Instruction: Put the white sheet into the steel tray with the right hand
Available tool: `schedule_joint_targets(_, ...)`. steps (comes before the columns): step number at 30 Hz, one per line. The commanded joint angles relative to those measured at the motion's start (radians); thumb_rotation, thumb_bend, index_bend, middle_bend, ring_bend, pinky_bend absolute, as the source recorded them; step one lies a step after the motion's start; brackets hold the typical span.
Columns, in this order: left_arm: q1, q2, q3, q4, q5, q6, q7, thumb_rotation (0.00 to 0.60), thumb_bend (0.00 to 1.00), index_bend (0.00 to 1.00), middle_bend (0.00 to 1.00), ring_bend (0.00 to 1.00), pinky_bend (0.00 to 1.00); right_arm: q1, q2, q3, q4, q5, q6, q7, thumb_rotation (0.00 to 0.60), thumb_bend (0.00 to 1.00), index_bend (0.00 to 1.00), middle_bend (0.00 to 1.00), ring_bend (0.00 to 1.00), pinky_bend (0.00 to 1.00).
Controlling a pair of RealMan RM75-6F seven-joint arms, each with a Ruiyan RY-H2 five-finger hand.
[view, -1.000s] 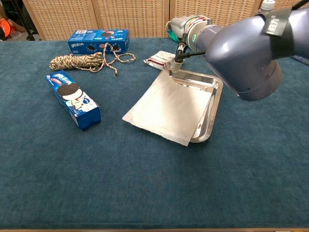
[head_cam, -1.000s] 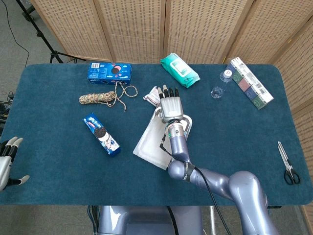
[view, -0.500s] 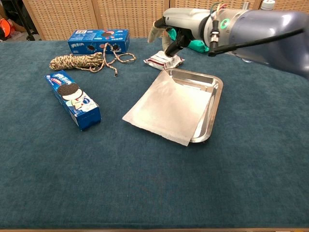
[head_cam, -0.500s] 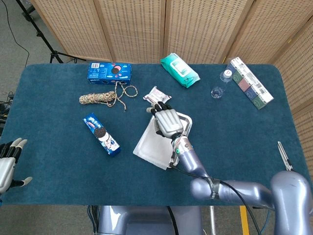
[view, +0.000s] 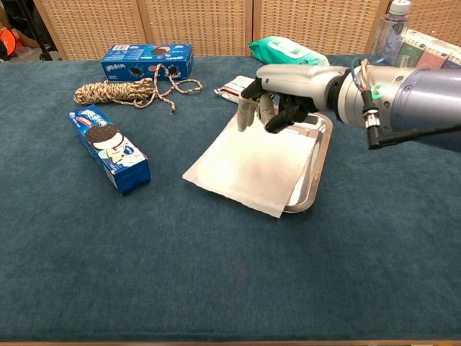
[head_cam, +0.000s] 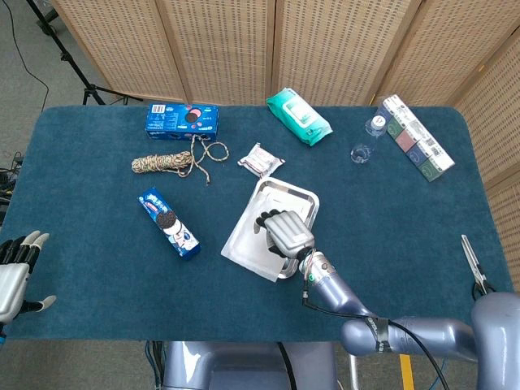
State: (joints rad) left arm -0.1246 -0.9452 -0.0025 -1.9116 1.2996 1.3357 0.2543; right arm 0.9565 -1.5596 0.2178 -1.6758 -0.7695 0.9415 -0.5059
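Right hand [view: 277, 101] above the white sheet [view: 248, 160], which lies half in the steel tray [view: 322, 144].

The sheet rests flat with its right part over the tray's floor and its left and near corners hanging past the rim onto the blue table [view: 216, 274] — not fully inside. The right hand is over the sheet's far end with fingers curled downward and nothing between them; whether the fingertips [view: 243, 121] touch the paper cannot be told. In the head view the same hand [head_cam: 284, 231] covers the tray's middle [head_cam: 302, 197]. The left hand [head_cam: 15, 268] sits at the table's left edge, fingers spread, holding nothing. Nearby: a small snack packet [head_cam: 260, 158] just beyond the tray, a coil of rope [head_cam: 166, 162], 2 Oreo boxes [head_cam: 168, 222] [head_cam: 184, 119], a wet-wipes pack [head_cam: 298, 116] and scissors [head_cam: 478, 272] far right.
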Motion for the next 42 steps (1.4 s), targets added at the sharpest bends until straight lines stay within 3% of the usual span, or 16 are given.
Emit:
schedule_joint_targets(1,0.0,0.001,0.0,0.001,-0.001,0.001,-0.001,0.6,0.0,0.0,0.0,0.0,0.0,0.004,-0.014,-0.014,0.017,0.013,-0.008,-0.004,0.6,1.0,0.39,0.32,0.29,0.39)
schedule_joint_targets(14,-0.003,-0.003,-0.001,0.002,-0.008,-0.003,0.005,0.6,0.0,0.0,0.0,0.0,0.0,0.006,-0.078,-0.063,0.122,0.033,-0.037,0.0,0.6,1.0,0.39,0.32,0.3,0.39)
schedule_joint_targets(42,-0.006,-0.01,-0.001,0.005,-0.016,-0.005,0.014,0.6,0.0,0.0,0.0,0.0,0.0,-0.017,-0.105,-0.067,0.243,0.004,-0.058,0.026,0.6,1.0,0.39,0.32,0.3,0.39)
